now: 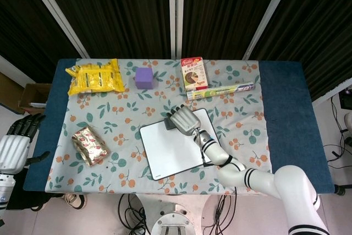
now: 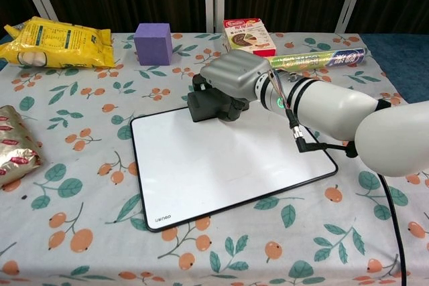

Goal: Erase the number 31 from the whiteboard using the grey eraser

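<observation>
Head view: right hand (image 1: 184, 119) covers the grey eraser (image 1: 170, 123) at the far edge of the whiteboard (image 1: 173, 147), only a dark sliver of eraser showing so its axis is hard to read; left hand (image 1: 15, 141) hangs off the tabletop (image 1: 286, 108) edge, fingers (image 1: 27, 122) apart and empty, arm cut by the frame. Chest view: right hand (image 2: 231, 78) grips the grey eraser (image 2: 208, 105), a matte dark block with its long axis roughly along the far edge of the whiteboard (image 2: 221, 165), sitting half over that edge onto the floral cloth (image 2: 80, 165); the board is flat, glossy white, black-rimmed with rounded corners, and no writing shows on it but a small printed logo in the near left corner; fingers mostly hidden under the smooth grey hand shell.
</observation>
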You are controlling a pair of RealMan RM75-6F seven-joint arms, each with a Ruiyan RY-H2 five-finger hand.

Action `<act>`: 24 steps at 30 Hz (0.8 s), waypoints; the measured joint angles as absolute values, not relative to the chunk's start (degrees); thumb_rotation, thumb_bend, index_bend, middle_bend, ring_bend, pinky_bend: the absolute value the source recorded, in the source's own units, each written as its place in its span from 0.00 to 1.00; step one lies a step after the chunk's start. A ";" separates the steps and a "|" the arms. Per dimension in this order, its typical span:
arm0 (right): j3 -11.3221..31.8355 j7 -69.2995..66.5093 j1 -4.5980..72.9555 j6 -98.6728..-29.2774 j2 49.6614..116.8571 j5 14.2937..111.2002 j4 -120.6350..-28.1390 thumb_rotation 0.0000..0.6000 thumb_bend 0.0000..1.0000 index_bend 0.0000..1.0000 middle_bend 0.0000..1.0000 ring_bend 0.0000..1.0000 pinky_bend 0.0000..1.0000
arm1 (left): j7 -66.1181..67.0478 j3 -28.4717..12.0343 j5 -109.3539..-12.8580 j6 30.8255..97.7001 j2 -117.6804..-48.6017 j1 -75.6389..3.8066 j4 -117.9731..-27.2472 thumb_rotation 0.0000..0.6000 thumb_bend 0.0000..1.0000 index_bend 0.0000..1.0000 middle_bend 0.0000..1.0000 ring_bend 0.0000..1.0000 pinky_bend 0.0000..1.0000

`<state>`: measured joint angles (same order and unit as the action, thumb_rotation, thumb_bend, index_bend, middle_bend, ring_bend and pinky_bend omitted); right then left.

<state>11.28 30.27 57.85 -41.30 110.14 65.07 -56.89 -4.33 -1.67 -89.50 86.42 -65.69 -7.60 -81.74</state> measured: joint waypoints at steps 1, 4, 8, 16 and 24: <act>11.35 29.90 57.99 -41.26 110.36 65.15 -56.39 1.00 0.30 0.63 0.54 0.51 0.55 | -4.32 -1.68 -89.50 86.45 -65.67 -7.59 -81.77 1.00 0.05 0.11 0.09 0.09 0.17; 11.66 28.38 58.36 -41.36 110.84 65.76 -55.51 1.00 0.30 0.61 0.54 0.51 0.55 | -4.28 -1.66 -89.44 86.36 -65.62 -7.56 -81.81 1.00 0.05 0.11 0.09 0.09 0.17; 11.59 27.32 58.57 -41.69 110.71 66.88 -54.96 1.00 0.30 0.60 0.53 0.51 0.55 | -4.24 -1.67 -89.18 86.06 -65.62 -7.58 -81.86 1.00 0.05 0.11 0.09 0.09 0.17; 10.05 27.19 57.59 -41.39 109.08 67.31 -57.82 1.00 0.30 0.60 0.53 0.51 0.55 | -3.94 -1.65 -89.53 86.26 -65.63 -7.61 -82.27 1.00 0.05 0.11 0.09 0.09 0.17; 7.84 26.07 56.06 -41.91 105.83 69.37 -65.41 1.00 0.30 0.60 0.53 0.51 0.55 | -3.32 -1.53 -89.88 86.40 -65.39 -7.59 -83.11 1.00 0.05 0.11 0.09 0.09 0.17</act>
<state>7.84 26.07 56.06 -41.91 105.83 69.37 -65.41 -3.32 -1.53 -89.88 86.40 -65.39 -7.59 -83.11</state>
